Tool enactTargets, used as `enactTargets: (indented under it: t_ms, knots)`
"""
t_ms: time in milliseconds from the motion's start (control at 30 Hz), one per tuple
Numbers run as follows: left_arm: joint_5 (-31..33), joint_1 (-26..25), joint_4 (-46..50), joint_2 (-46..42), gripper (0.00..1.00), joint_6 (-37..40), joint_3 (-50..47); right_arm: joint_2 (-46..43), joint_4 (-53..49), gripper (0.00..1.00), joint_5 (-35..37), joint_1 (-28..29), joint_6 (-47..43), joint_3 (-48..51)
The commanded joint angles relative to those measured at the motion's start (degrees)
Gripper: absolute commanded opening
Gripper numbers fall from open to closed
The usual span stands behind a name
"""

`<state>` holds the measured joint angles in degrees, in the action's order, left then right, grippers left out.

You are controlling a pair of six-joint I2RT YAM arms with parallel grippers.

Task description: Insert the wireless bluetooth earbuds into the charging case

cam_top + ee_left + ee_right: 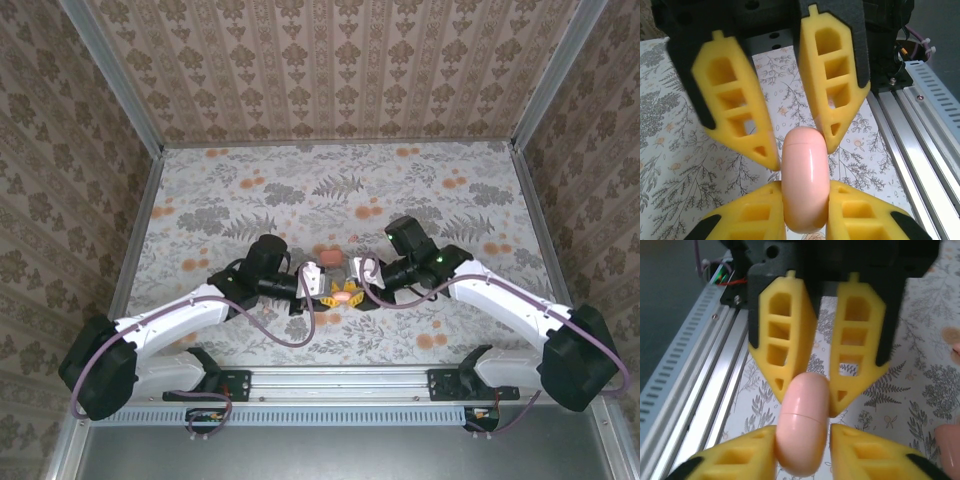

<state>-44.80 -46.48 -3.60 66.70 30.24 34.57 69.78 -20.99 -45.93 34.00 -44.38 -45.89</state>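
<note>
Evidently a handover or steadying step: the small glossy coral-pink rounded plastic charging case (805, 155) sits at the table's near middle, clenched in the left gripper (805, 186). I cannot tell whether the right gripper (802, 427) grips or merely flanks it. Next, the lid needs opening. Both wrist views show its closed seam. The top view instead shows a small pink piece (330, 258), perhaps an earbud, just beyond on the floral tablecloth (250, 190).

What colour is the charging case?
The charging case is glossy coral pink, best seen from the left wrist.

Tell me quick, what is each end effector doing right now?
Left end effector: closed, holding the charging case.
Right end effector: around the same case; gripping or open cannot be told.
</note>
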Motion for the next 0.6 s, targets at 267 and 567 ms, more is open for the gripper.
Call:
enactTargets:
  t_ms: [267, 567]
  knots:
    - [-6.29, 2.88, -22.79, -2.5, 0.09, -13.1, -5.97, -16.11, 36.26, 0.56, -8.55, -9.13, 21.31, 20.46]
    - [-6.19, 2.93, -37.71, -1.04, 0.09, -21.76, -9.25, -12.84, 43.16, 0.57, -13.2, -8.95, 26.9, 20.85]
